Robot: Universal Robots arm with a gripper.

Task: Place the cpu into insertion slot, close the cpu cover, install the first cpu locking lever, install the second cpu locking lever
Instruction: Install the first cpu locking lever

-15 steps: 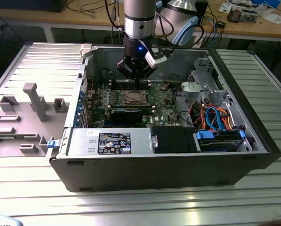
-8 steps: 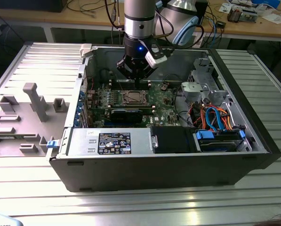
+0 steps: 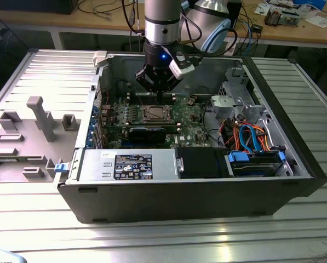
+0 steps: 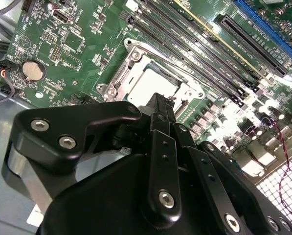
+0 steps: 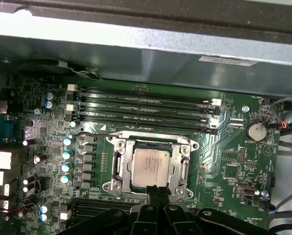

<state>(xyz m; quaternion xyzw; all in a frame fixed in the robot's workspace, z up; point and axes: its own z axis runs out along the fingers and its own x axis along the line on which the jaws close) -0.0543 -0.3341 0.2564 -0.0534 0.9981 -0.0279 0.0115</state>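
1. Hovering the end effector (image 5: 155, 193) right at one edge of the insertion slot (image 5: 111, 186), fingers pressed together, nothing visibly pinched between them.
2. Spotting the cpu (image 5: 150, 166) lying flat inside that slot, cpu cover (image 5: 150, 142) folded down around it, so guessing lever work is the step in hand.
3. Judging the good way here: staying on the thin lever wire (image 4: 170, 67), going low and steady, not sliding onto the cpu face.
4. Watching edges: memory slots (image 5: 146, 105) running just beside the slot's far side, capacitors (image 5: 67, 154) lining one flank.
5. Finding more open room straight up, with the case wall (image 3: 114, 68) standing near the arm in the exterior view.
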